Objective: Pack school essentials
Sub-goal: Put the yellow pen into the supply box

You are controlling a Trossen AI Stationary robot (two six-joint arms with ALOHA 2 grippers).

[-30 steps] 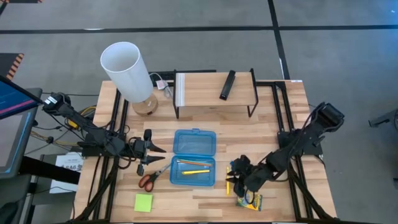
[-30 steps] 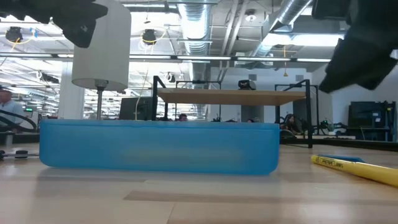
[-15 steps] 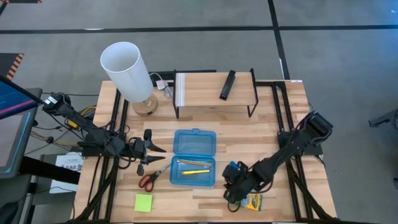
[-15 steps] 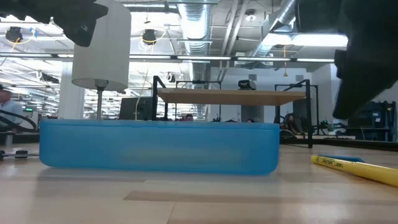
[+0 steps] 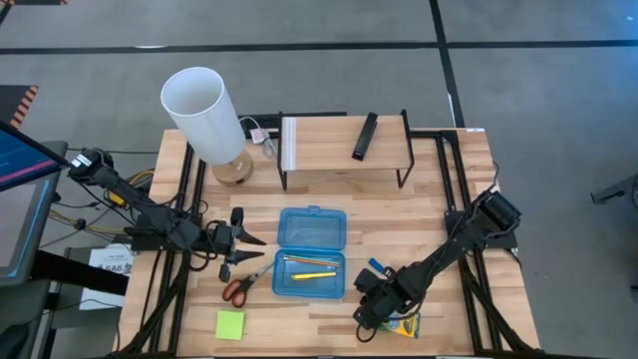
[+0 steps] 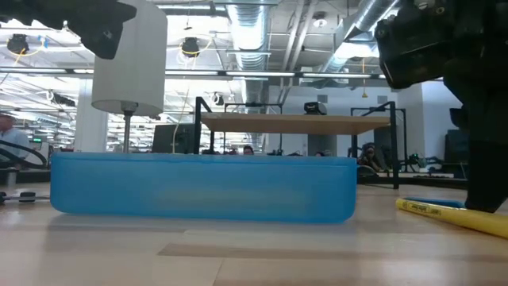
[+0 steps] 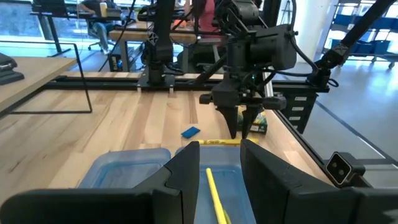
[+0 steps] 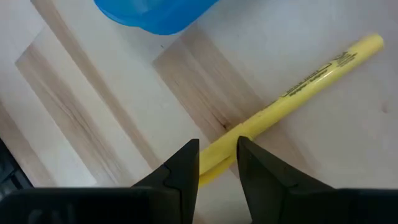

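Pale wooden counter [image 5: 449,199] under workshop lighting, with a blue hinged case [image 5: 311,252] open at its centre and pencils [image 5: 312,267] already lying in it. Right pincer [image 8: 217,163], fingers spread a little, is lowered over a yellow pencil [image 8: 292,93] that lies flat on the bare wood just beside the case's corner; the shaft passes between the two fingertips, and contact cannot be confirmed. Judged from its form, this pencil is light, rigid and smooth, apt to roll or pivot if pinched near one end, so a hold across mid-shaft would suit. Left pincer [image 5: 242,246], spread and empty, waits beside the case above the orange-handled scissors [image 5: 242,284]. Elsewhere lie a lime-green sticky-note pad [image 5: 230,324] and a small blue eraser [image 7: 191,132]. From overhead the right arm hides the yellow pencil and part of the crayon box [image 5: 409,323]; at counter height the case wall screens everything inside.
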